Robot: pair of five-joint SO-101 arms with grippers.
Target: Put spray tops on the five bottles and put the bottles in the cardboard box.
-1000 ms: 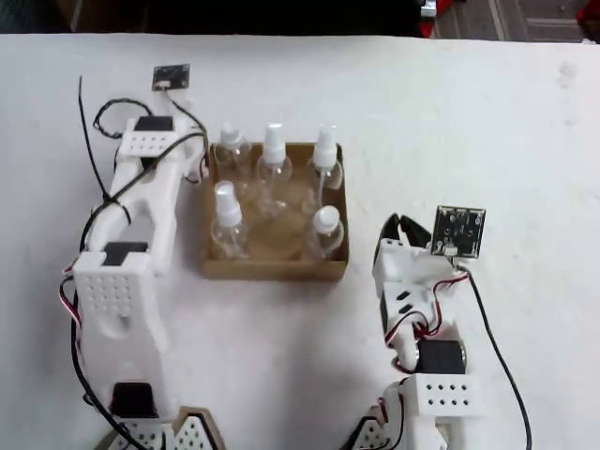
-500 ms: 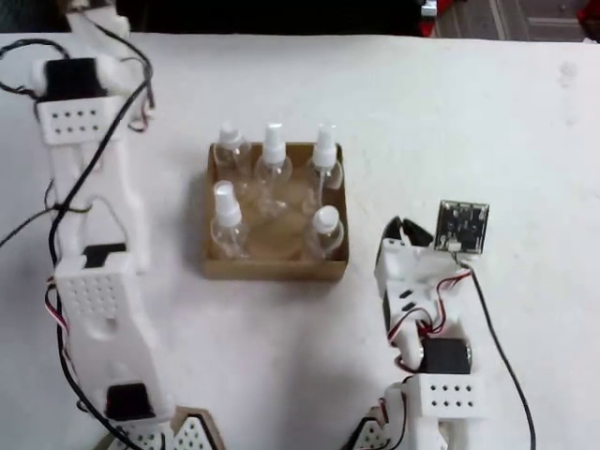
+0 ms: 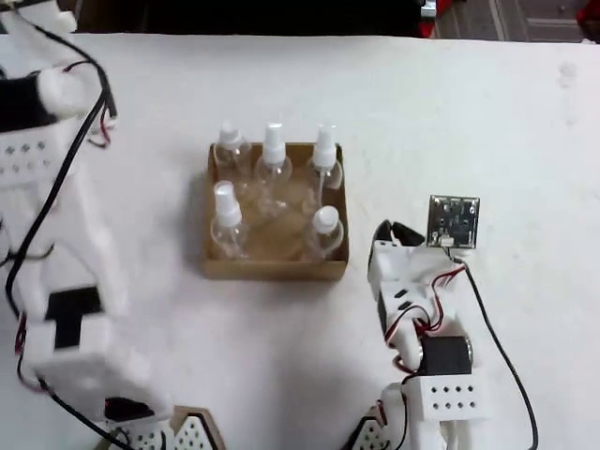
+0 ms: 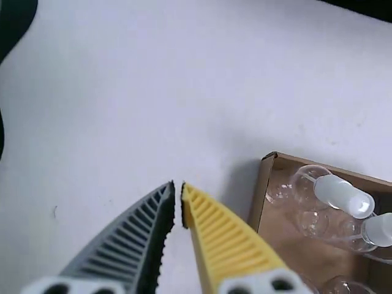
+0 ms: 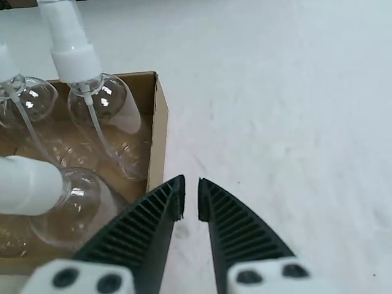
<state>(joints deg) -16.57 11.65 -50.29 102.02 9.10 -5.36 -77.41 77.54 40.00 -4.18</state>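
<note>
Bright even light; glare on white table (image 3: 487, 122)

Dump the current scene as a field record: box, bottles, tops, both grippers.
cardboard box: mid-table, open top
bottles: five, all upright inside the box, three in the back row, two in front
spray tops: white, one on each bottle
left gripper: closed, empty, over bare table beside the box
right gripper: closed to a slim gap, empty, just off the box's right side
task state: looks complete
</note>
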